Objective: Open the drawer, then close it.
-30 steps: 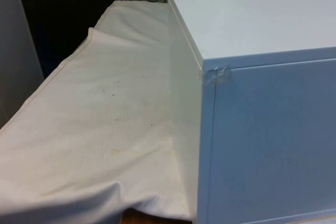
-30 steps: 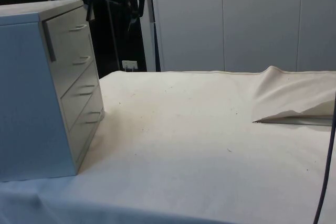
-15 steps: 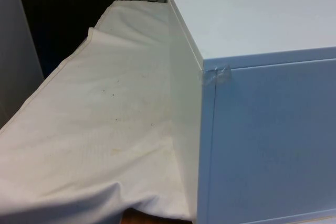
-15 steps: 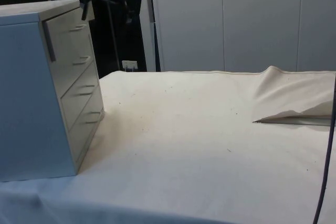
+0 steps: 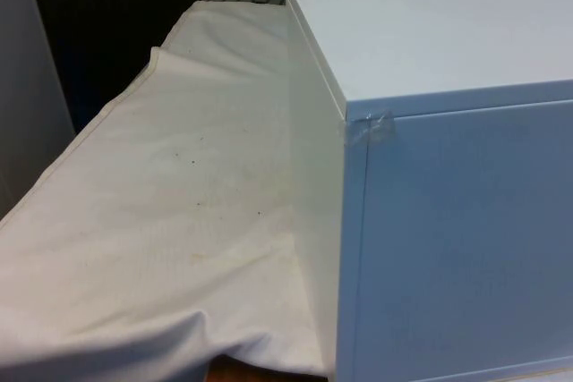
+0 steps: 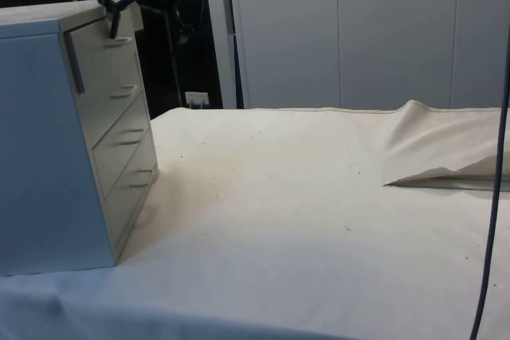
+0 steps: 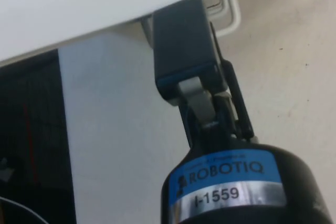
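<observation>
— What has shifted since a second ago?

— Compared with the earlier side view, the gripper has travelled from beside the chest towards its front top edge and now sits right at the top drawer, close to its handle.

— Start with the big things, then.

— White cloth covers the table, with a raised fold at the side view's right. On it stands the chest of drawers, white, at the front view's right, its plain back turned to that camera, a strip of clear tape on its upper corner.

— And the drawers themselves?

— Four fronts are stacked in the side view, each with a small bar handle, all but the slightly open top one flush with the carcass.

— Is the claw wide or narrow?

— Wide. In the wrist view one black finger lies against the chest's top edge, a handle just beyond it.
</observation>
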